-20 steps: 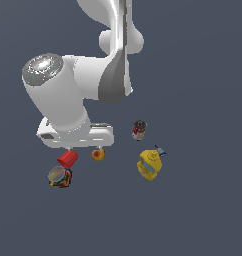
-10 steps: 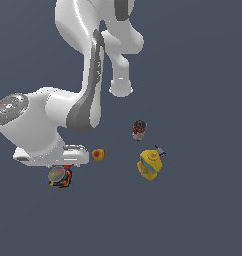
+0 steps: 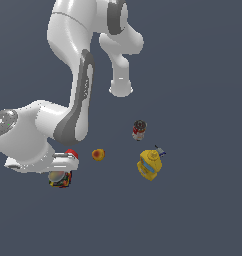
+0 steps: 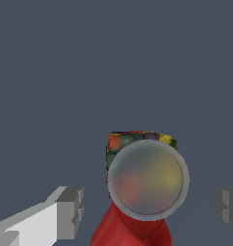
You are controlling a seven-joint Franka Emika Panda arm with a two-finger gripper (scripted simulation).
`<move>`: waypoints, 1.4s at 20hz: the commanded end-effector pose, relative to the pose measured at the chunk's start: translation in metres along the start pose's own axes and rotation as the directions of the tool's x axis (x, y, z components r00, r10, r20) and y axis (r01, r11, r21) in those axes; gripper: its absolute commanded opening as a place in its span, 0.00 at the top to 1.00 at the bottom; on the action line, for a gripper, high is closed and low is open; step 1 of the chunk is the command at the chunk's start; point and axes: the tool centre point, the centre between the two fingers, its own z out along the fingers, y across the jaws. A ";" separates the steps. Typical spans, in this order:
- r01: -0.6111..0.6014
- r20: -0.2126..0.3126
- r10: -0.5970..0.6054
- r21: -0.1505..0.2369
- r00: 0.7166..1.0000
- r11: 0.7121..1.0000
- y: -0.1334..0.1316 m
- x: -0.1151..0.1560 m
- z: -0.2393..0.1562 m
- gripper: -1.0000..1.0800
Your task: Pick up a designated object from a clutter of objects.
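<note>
The designated object is a short can (image 4: 148,179) with a silver-grey round lid and a multicoloured label. In the wrist view it sits between my two fingers (image 4: 70,211), apart from both. My gripper (image 4: 149,207) is open and holds nothing. In the exterior view the can (image 3: 59,179) lies just under my hand (image 3: 40,163) at the exterior view's left. The red cup (image 4: 130,231) touches the can; in the exterior view only a sliver of the cup (image 3: 71,152) shows behind the hand. The rest of the clutter lies towards the exterior view's right.
A tiny yellow-orange round thing (image 3: 97,154) lies close to the hand. Farther to the exterior view's right stand a dark-capped red-white bottle (image 3: 138,130) and a larger yellow-blue bottle (image 3: 149,164). The arm's big white links (image 3: 75,75) rise over the scene.
The hand has swung towards the exterior view's left and lower, ending over the can. It now hides most of the red cup. The objects have not moved.
</note>
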 end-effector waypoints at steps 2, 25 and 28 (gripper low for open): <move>0.002 -0.002 -0.002 -0.002 1.000 1.000 0.005 0.001 0.004 0.04; 0.003 -0.003 -0.003 -0.002 1.000 1.000 0.005 0.001 0.054 1.00; 0.003 -0.003 -0.003 -0.002 1.000 1.000 0.005 0.001 0.054 1.00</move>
